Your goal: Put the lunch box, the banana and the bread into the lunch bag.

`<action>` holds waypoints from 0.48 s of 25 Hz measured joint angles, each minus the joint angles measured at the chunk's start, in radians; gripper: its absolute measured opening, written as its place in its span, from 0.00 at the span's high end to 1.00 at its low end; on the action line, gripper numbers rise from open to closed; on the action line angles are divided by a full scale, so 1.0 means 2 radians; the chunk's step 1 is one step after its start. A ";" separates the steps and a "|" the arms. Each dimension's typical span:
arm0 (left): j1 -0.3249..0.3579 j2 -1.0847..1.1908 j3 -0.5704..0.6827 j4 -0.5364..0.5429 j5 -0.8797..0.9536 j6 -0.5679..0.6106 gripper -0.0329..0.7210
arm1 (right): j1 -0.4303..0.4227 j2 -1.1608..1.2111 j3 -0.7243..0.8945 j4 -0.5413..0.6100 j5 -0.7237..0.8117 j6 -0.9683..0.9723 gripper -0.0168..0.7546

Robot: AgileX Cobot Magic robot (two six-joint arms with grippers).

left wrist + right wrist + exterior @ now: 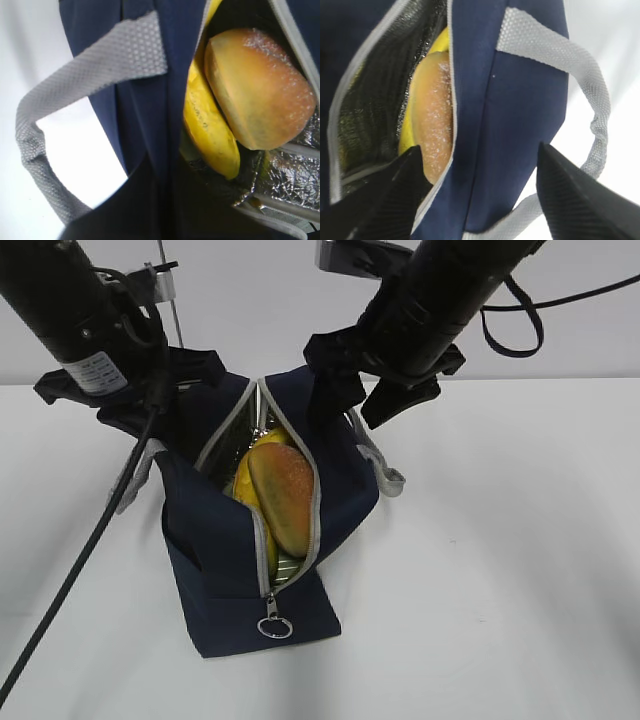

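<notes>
Bread (283,497) and banana (210,130) seemingly fill bag mouth.

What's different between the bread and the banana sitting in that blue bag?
The bread is golden-brown, plump and oval; the banana is bright yellow, slimmer and curved. The bread lies on top in plain sight, while the banana is tucked beside and partly under it, mostly hidden. The bread's crust looks rough and speckled; the banana's skin is smooth. Both rest inside the open lunch bag.

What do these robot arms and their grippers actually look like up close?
Both are thick matte-black tubes. The left arm wears a white printed label and trails a black cable; the right arm has a looped black cable. The right gripper has black, finely ribbed, wedge-shaped fingers.
</notes>
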 joint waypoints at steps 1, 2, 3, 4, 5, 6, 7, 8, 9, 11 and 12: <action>0.000 0.000 0.000 0.000 -0.001 0.000 0.96 | 0.000 0.005 0.000 0.000 -0.001 0.000 0.28; 0.000 0.000 0.000 0.000 -0.001 0.000 0.96 | 0.000 0.010 0.000 0.000 -0.002 0.000 0.28; 0.000 0.000 0.000 0.000 -0.001 0.000 0.96 | 0.000 0.014 0.000 0.000 -0.003 0.000 0.28; 0.000 0.000 0.000 0.000 -0.001 0.000 0.96 | 0.000 0.019 0.000 0.000 -0.003 0.000 0.28; 0.000 0.000 0.000 0.000 -0.002 0.000 0.96 | 0.000 0.023 0.000 0.000 -0.004 0.000 0.29; 0.000 0.000 0.000 0.000 -0.002 0.000 0.96 | 0.000 0.028 0.000 0.000 -0.004 0.000 0.30; 0.000 0.000 0.000 0.000 -0.002 0.000 0.96 | 0.000 0.032 0.000 0.001 -0.004 0.000 0.33; 0.000 0.000 0.000 0.000 -0.002 0.000 0.96 | 0.000 0.035 0.001 0.002 -0.004 0.000 0.37; 0.000 0.000 0.000 0.000 -0.002 0.000 0.96 | 0.000 0.036 0.001 0.002 -0.006 0.000 0.42; 0.000 0.000 0.000 0.000 -0.002 0.000 0.96 | 0.000 0.037 0.001 0.003 -0.007 0.000 0.60; 0.000 0.000 0.000 0.000 -0.002 0.000 0.96 | 0.000 0.037 0.001 0.003 -0.007 0.000 0.67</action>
